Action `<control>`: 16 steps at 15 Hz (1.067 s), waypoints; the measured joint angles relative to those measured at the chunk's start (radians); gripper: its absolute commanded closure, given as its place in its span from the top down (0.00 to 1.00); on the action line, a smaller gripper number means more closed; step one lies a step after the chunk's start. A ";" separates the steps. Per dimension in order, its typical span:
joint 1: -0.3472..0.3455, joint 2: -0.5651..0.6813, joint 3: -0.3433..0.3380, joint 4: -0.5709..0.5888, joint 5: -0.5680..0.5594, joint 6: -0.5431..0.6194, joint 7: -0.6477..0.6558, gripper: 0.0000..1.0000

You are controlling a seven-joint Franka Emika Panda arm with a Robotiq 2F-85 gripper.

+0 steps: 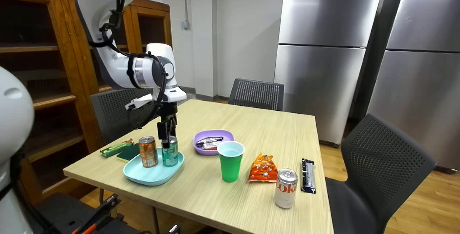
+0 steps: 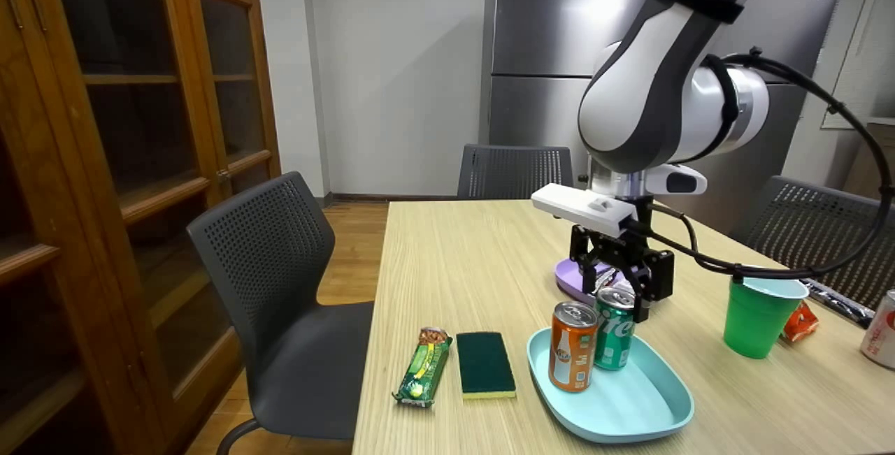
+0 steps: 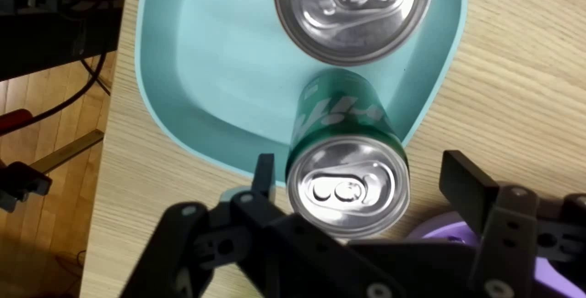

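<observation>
A green soda can (image 3: 348,188) stands upright on the light blue tray (image 2: 629,416), with its silver lid facing my wrist camera. My gripper (image 3: 365,174) is open around the top of this can, one finger to each side. In the wrist view a wide gap separates the can from the right-hand finger (image 3: 464,188), and a narrow one from the left-hand finger (image 3: 264,174). Close beside it on the same tray is an orange can (image 2: 573,347), also upright. Both exterior views show the gripper directly over the green can, fingers pointing down.
Behind the cans lies a purple tray (image 1: 214,133) with wrapped bars. A green cup (image 1: 230,167), an orange snack bag (image 1: 263,171), a Coke can (image 1: 286,191) and a dark wrapped bar (image 1: 308,176) line one side. A sponge (image 2: 484,364) and a green-wrapped bar (image 2: 424,371) flank the blue tray.
</observation>
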 measured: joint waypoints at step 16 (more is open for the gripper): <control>-0.001 -0.168 0.101 0.002 0.038 -0.142 -0.329 1.00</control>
